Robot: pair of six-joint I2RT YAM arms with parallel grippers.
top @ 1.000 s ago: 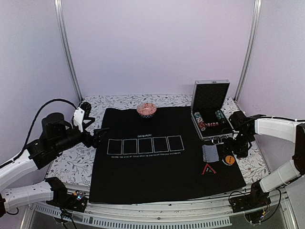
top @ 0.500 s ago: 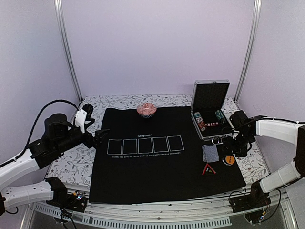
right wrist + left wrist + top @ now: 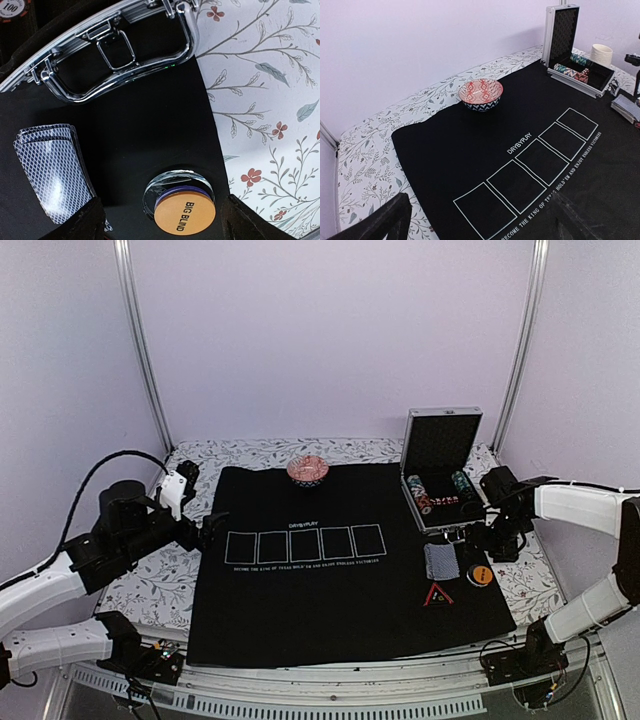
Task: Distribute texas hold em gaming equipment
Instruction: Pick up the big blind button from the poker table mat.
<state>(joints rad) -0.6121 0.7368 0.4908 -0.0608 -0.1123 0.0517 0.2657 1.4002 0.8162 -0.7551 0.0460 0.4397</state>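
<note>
Right claw (image 3: 165,222) has lifted slightly toward the silver case (image 3: 125,55). We see it spread and empty above the orange button (image 3: 184,214) marked "BIG BLIND". The card deck (image 3: 47,170) sits just beside it on the mat (image 3: 470,150). A chip (image 3: 11,6) in the case reads "100". Left claw (image 3: 475,225) is spread and empty over the mat's "DAYBYPLAY" and "BECOME THE KING OF TEXAS HOLD'EM AND ENJOY ENDLESS VICTORIES".

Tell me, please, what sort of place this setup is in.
Probably a robot lab cell staged for poker: plain walls with metal frame posts, a left arm and right arm flanking the workspace, and a black hold'em mat.
</note>
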